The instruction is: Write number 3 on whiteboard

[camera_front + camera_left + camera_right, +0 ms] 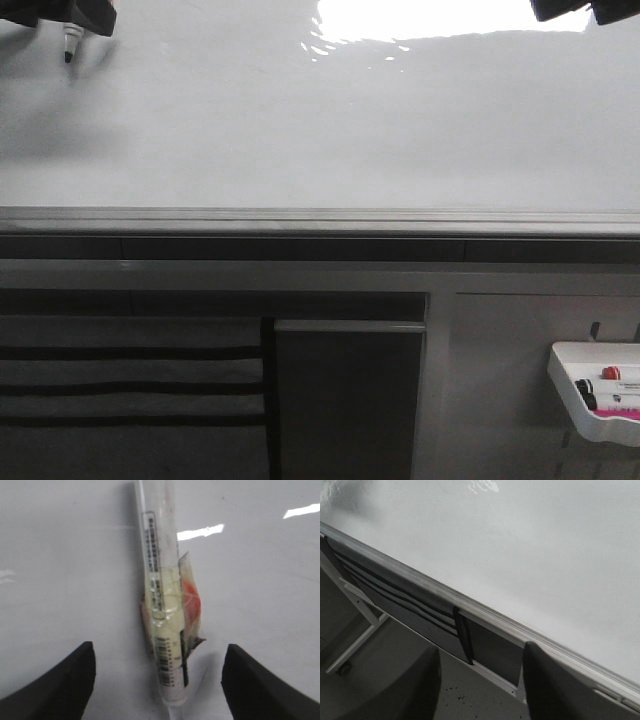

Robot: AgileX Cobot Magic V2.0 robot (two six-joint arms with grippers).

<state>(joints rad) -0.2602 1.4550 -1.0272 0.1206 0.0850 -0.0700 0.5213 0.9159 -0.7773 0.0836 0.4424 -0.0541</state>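
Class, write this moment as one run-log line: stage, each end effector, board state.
stage: pre-writing | left end effector: carries marker, tip just off whiteboard | right end effector: empty, beside board rail | board: blank, no 3 yet

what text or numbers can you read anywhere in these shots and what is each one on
None can be read.
Marker in the left gripper: printed label strips with barcode-like marks, too blurred to read.
Markers in the small tray: a pink label patch, too small to read.
Whiteboard: no writing on the part in view, no digit yet.
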